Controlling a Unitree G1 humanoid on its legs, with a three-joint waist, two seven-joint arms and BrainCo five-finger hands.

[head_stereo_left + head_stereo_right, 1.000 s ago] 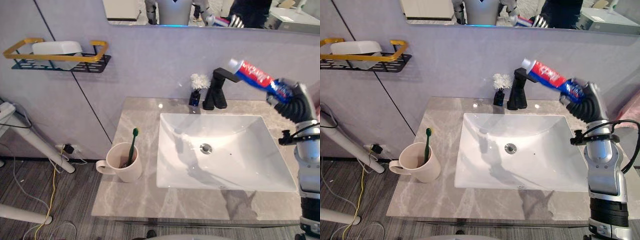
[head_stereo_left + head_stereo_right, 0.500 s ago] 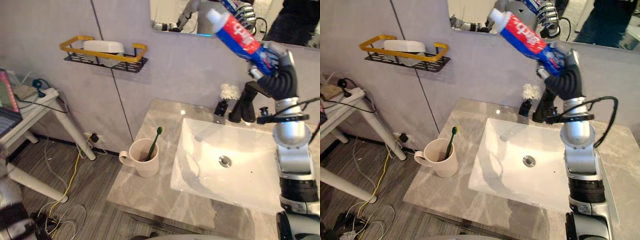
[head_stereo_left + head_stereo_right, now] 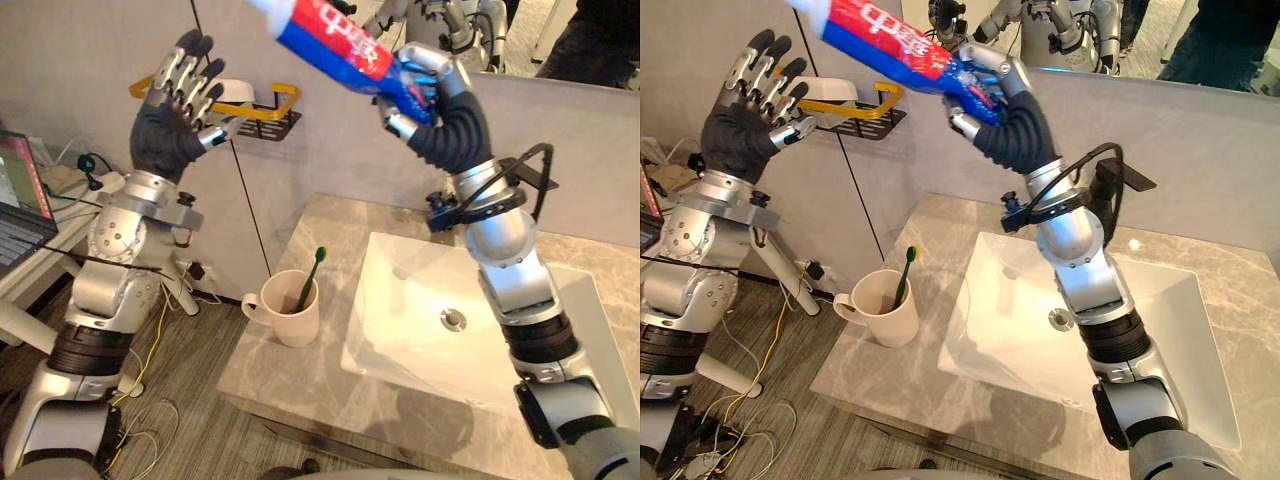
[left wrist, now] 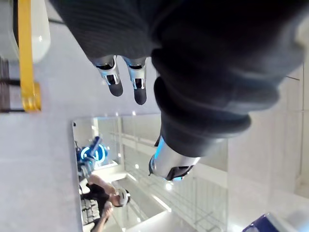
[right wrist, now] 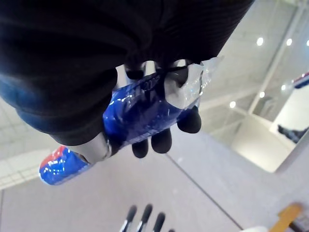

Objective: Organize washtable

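Observation:
My right hand (image 3: pixel 425 85) is raised high over the sink, shut on the blue tail of a red, white and blue toothpaste tube (image 3: pixel 335 38). The tube (image 5: pixel 140 113) slants up and to the left, cap end away from the hand. My left hand (image 3: pixel 170 115) is held up opposite it, open with fingers (image 4: pixel 116 77) spread, apart from the tube and holding nothing. Below stands a cream mug (image 3: pixel 290 312) with a green toothbrush (image 3: pixel 310 275) in it, on the grey marble counter (image 3: pixel 300 385) left of the white sink (image 3: pixel 400 310).
A black wall shelf with a yellow rail (image 3: pixel 270 105) holds a white dish behind my left hand. A black faucet (image 3: pixel 530 180) is partly hidden behind my right arm. A mirror (image 3: pixel 560 40) spans the wall above. A white side table with a laptop (image 3: pixel 15 200) stands left.
The camera has swung left. My right hand has carried the toothpaste tube up and leftward from above the faucet. My left hand has risen into view, open.

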